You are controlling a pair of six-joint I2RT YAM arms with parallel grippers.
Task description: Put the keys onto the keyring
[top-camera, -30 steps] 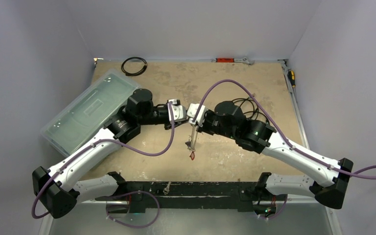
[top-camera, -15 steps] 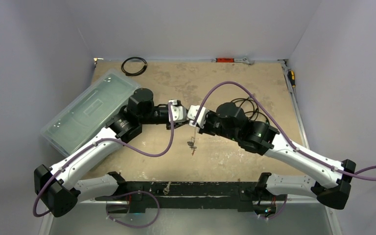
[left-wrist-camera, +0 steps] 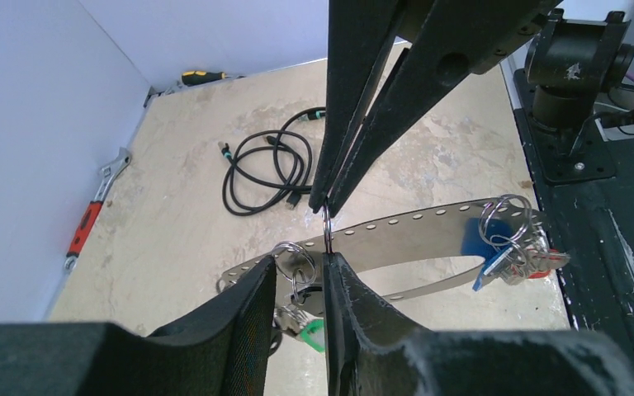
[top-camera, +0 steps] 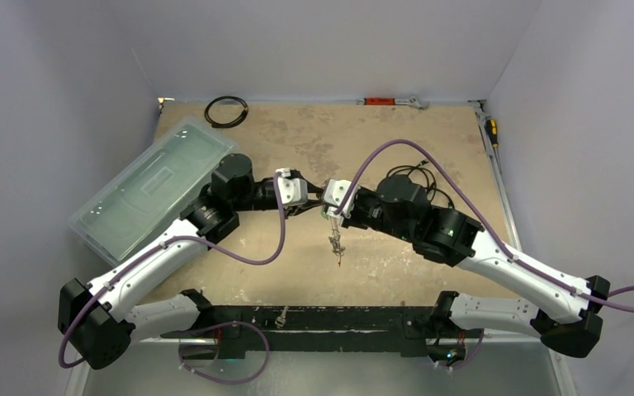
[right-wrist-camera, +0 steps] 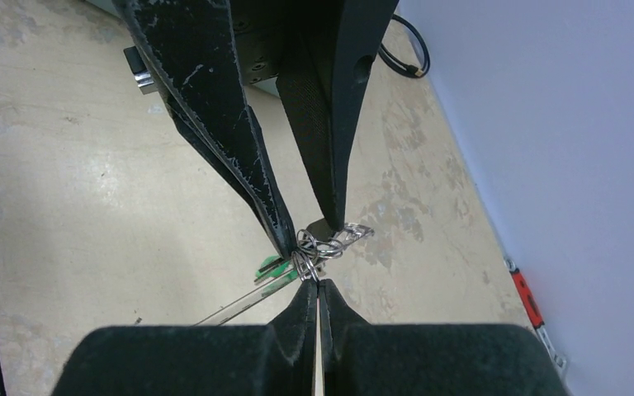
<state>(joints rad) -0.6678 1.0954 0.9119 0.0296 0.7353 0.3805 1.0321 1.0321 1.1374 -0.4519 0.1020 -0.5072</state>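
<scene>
The keyring (top-camera: 333, 235) is a silvery perforated metal band; it hangs edge-on below my right gripper (top-camera: 328, 208). In the left wrist view the keyring (left-wrist-camera: 429, 227) curves across, with a small split ring pinched by the right gripper (left-wrist-camera: 328, 206). Keys with blue and red tags (left-wrist-camera: 508, 247) hang on its right end. A green-tagged key (left-wrist-camera: 314, 337) with small split rings hangs at its left end, between the spread fingers of my left gripper (left-wrist-camera: 301, 262). In the right wrist view my right gripper (right-wrist-camera: 315, 285) is shut on a small split ring, and the left gripper (right-wrist-camera: 309, 235) straddles the rings beside the green tag (right-wrist-camera: 271, 266).
A clear plastic box (top-camera: 153, 186) lies at the left. A black coiled cable ring (top-camera: 225, 110) lies at the back left. A loose black cable (top-camera: 413, 177) lies behind the right arm. A red-handled wrench (top-camera: 388, 101) and a screwdriver (top-camera: 490, 130) lie along the far edges.
The right arm has shifted slightly up and right, and the hanging keyring has swung right with it. The left gripper has stayed close beside the right one.
</scene>
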